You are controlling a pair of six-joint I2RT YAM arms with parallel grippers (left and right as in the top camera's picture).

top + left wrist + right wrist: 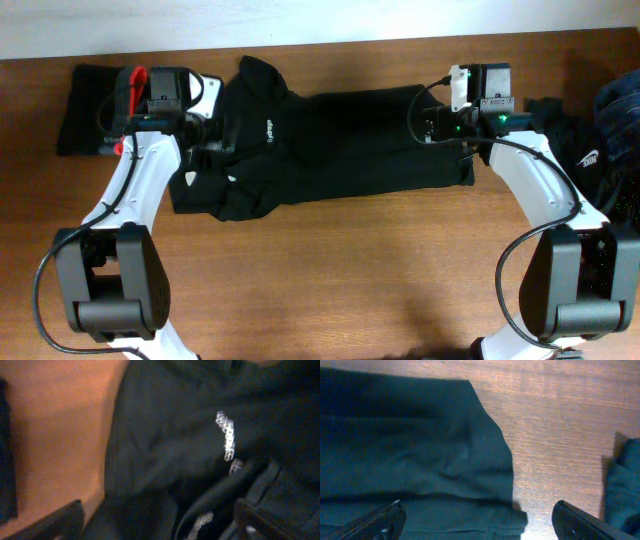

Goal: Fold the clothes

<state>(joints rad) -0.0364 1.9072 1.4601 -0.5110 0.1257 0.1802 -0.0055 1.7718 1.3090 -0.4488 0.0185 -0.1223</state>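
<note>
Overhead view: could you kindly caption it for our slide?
Left gripper and right gripper, both open, above a black shirt.

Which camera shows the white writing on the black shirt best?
Left wrist camera: the white writing looks big, though blurry. Overhead it is tiny. Right wrist shows only a plain edge of the black shirt.

Overhead view is evenly lit and sharp. I note soft arm shadows on the table (330,270) at lower frame, and the black shirt (350,140) swallows detail. Left wrist view is motion-blurred, its white logo (227,442) smeared double. Right wrist view is dim, with warm glare at upper centre.
</note>
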